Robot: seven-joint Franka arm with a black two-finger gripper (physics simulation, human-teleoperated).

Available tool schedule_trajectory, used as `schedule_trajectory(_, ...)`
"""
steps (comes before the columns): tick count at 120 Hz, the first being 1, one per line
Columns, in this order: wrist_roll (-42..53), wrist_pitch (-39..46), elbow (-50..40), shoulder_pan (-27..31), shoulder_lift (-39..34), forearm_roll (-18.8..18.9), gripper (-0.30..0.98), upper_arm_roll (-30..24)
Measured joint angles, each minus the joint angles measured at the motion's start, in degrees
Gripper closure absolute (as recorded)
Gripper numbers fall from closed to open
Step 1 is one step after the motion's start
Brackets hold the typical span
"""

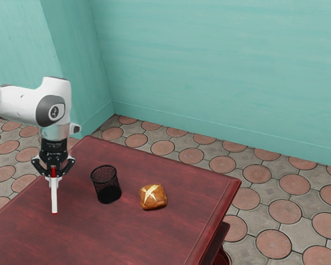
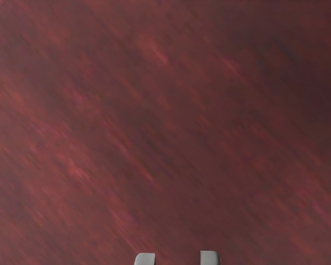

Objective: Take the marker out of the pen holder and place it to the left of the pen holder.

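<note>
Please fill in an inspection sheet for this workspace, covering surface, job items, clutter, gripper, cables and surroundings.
Surface: dark red wooden table, streaked grain.
Job items: black mesh pen holder standing upright; white marker with red ends, out of the holder, roughly upright at the gripper.
Clutter: one golden-brown bread roll on the table, near the pen holder on the side away from the marker.
Gripper: black gripper, pointing down around the marker's upper part; whether it grips the marker cannot be told.
Cables: nothing seen.
Surroundings: teal walls; floor of round reddish tiles set in grey.
</note>
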Motion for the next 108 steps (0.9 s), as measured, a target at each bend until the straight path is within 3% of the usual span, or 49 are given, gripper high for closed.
schedule_trajectory(44,4.59,4.48,0.09,2.13,4.79,-5.18,0.74,0.00)
schedule_trajectory(75,7.04,6.46,0.10,2.12,5.05,-7.78,0.27,0.02)
schedule_trajectory(85,7.64,6.81,0.22,1.76,3.63,-7.96,0.18,0.11)
schedule_trajectory(99,8.27,6.77,1.39,0.41,-3.84,-7.68,0.10,0.66)
schedule_trajectory(108,8.62,5.02,9.39,0.18,-6.80,-7.20,0.07,0.60)
